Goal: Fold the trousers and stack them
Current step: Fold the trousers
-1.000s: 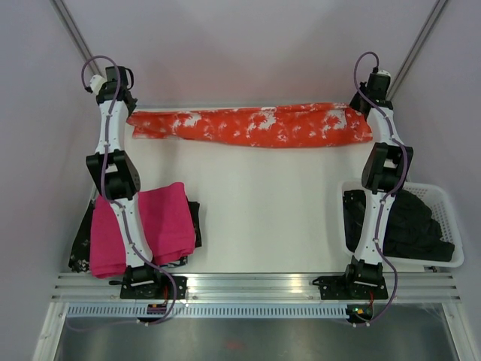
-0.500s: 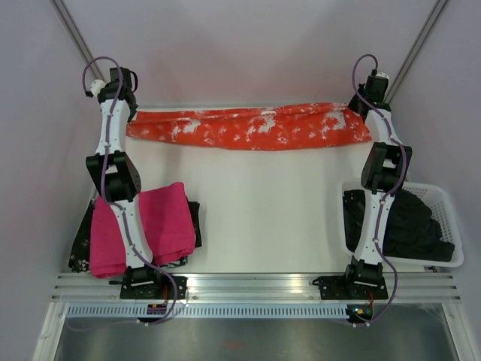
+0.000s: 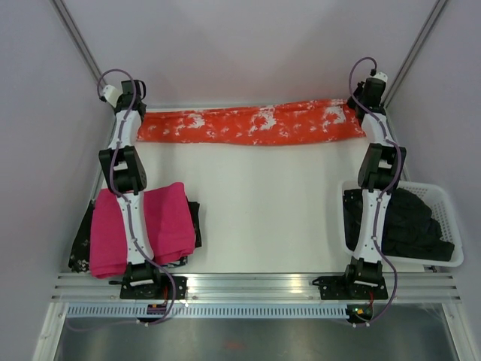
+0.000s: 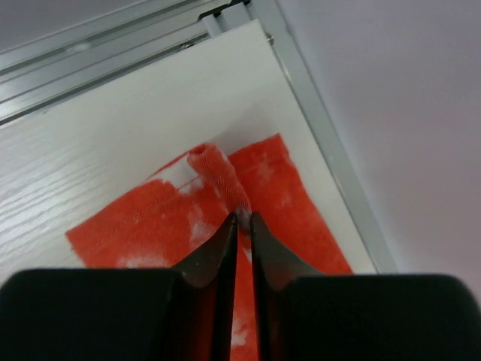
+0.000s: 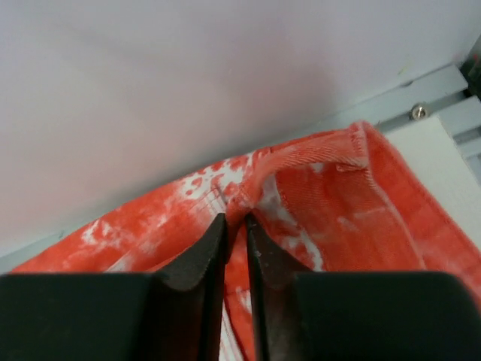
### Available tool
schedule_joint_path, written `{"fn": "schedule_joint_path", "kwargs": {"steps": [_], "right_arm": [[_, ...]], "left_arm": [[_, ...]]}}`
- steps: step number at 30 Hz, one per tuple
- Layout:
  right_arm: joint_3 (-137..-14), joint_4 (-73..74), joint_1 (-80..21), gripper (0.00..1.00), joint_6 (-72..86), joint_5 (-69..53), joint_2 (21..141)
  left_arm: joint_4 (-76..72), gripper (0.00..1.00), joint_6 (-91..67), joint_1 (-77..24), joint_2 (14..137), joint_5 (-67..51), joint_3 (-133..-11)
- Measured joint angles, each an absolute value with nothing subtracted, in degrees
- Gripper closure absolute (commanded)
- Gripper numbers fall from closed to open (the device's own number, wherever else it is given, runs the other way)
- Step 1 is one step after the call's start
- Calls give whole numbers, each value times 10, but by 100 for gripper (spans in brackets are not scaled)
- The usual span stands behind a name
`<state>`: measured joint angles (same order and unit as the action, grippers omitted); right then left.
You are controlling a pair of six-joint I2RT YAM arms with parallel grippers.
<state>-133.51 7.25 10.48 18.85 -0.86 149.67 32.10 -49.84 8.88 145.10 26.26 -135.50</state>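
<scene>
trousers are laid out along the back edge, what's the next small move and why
Probably open both jaws and lift clear. The trousers lie straight and flat along the far edge of the table, while the left gripper and right gripper each pinch a raised ridge at one end, so folding needs a fresh grip.

Legible text, labels, brands, numbers, signs: none. No marking can be read in the overhead view or in either wrist view.

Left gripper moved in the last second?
Yes. The left gripper shifted right, away from the corner post, pulling the trousers along.
</scene>
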Motion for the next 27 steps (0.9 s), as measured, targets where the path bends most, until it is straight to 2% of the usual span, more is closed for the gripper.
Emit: {"fn": "schedule_joint_path", "kwargs": {"steps": [1, 2, 4, 5, 10, 15, 20, 27], "right_arm": [[-1345, 62, 105, 57, 193, -7, 1509], [-1351, 48, 105, 40, 200, -6, 1519], [-1353, 30, 108, 2, 210, -8, 1530], [-1354, 25, 110, 2, 216, -15, 1531], [-1356, 19, 114, 2, 208, -56, 1516], [-1237, 48, 104, 2, 168, -68, 1397], [-1121, 92, 90, 2, 136, -18, 1268], [-1042, 154, 100, 4, 173, 67, 1241]], "left_arm": [[297, 69, -499, 89, 1459, 261, -1356], [276, 46, -498, 90, 1466, 255, -1357], [243, 28, -492, 92, 1475, 242, -1362], [229, 19, -489, 93, 1476, 234, -1364], [186, 11, -451, 95, 1463, 203, -1364], [199, 10, -392, 95, 1375, 163, -1299], [252, 10, -372, 97, 1261, 122, -1200], [296, 11, -416, 117, 1242, 49, -1063]]}}
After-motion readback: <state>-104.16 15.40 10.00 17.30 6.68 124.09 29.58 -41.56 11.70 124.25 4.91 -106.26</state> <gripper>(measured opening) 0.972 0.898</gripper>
